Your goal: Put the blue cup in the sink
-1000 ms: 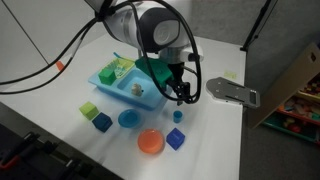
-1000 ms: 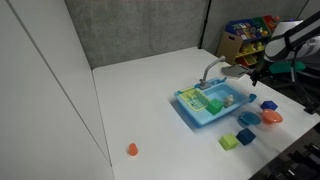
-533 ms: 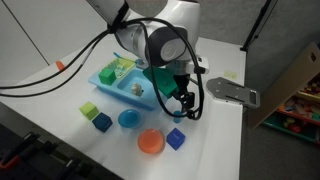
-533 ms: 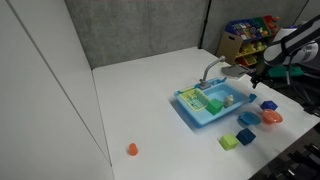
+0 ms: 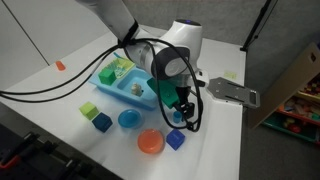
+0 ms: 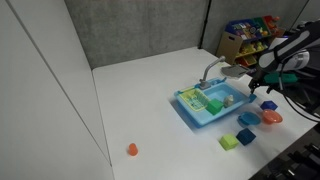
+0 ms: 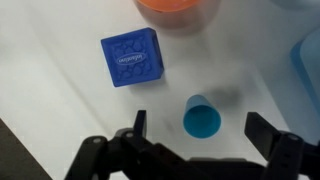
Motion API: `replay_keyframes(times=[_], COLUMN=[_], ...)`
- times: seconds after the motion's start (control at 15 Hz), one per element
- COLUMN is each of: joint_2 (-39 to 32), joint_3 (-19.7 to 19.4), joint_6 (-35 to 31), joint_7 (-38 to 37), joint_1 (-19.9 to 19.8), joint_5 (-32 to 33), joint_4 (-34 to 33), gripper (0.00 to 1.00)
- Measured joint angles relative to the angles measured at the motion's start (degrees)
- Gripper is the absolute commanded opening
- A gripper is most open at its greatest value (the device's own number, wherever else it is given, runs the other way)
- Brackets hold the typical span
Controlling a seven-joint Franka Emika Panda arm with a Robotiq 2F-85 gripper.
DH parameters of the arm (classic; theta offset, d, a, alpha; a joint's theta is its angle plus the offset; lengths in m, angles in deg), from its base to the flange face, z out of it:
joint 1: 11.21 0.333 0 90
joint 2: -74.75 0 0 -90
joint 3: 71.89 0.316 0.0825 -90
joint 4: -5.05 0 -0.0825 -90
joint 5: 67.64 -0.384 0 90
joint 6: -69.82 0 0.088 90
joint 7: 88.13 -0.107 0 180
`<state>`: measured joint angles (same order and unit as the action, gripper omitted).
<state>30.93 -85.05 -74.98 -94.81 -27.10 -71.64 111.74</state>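
Room first: in an exterior view there's a tall white panel (image 6: pixel 40 80) on the left, a grey carpet-looking wall (image 6: pixel 140 30) in the middle, and a shelf of colourful toys (image 6: pixel 250 35) at the back right. Everything sits on a plain white table (image 5: pixel 228 132).

Left to right across it:
- a little orange thing (image 5: pixel 60 65) off by itself near the far edge
- the sink (image 5: pixel 122 84), with some green bits in it
- a green cube (image 5: pixel 90 110)
- a blue cube (image 5: pixel 102 122)
- a blue round dish (image 5: pixel 128 119)
- the orange dish (image 5: pixel 150 142)
- a second blue cube (image 5: pixel 175 139), with the gripper (image 5: pixel 181 118) down low just beside it
- further right, a flat grey metal piece (image 5: pixel 230 93) lying on the table
- a brown box (image 5: pixel 300 80) standing past the table edge

In the wrist view, the blue cup (image 7: pixel 202 120) stands upright on the table, outside the sink. It's between the two fingers (image 7: pixel 139 124), which are spread wide and not touching it.
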Motion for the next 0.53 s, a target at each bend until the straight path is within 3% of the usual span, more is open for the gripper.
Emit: replay_keyframes(times=[0.53], joint_2=[-1.0], joint_3=[0.0], joint_6=[-1.9], joint_7=[0.0], joint_1=[0.1], joint_5=[0.0], joint_4=[-0.4], gripper=[1.00])
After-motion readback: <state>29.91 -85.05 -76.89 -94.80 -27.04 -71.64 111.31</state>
